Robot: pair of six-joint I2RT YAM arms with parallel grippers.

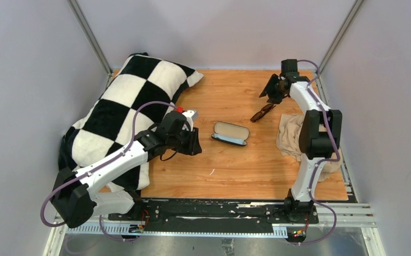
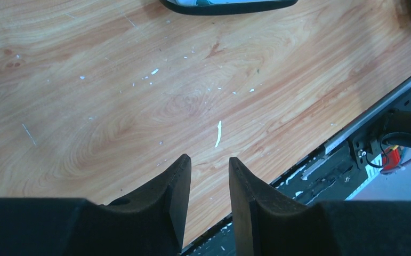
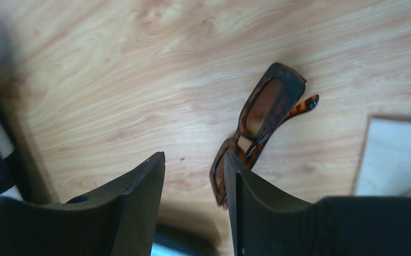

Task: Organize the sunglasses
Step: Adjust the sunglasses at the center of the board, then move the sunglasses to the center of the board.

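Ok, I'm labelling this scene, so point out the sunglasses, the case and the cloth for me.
sunglasses (image 3: 270, 104), right wrist view, on the upper brown lens.
case (image 1: 231, 130), top view, on the pale lining of the open case.
cloth (image 1: 290, 137), top view, on its bare left part.

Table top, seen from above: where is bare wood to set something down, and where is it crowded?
Free: the near strip between the open case and the black rail; also the far middle, between the pillow and the right claw. Crowded: the right side, with sunglasses, claw and beige cloth close together.
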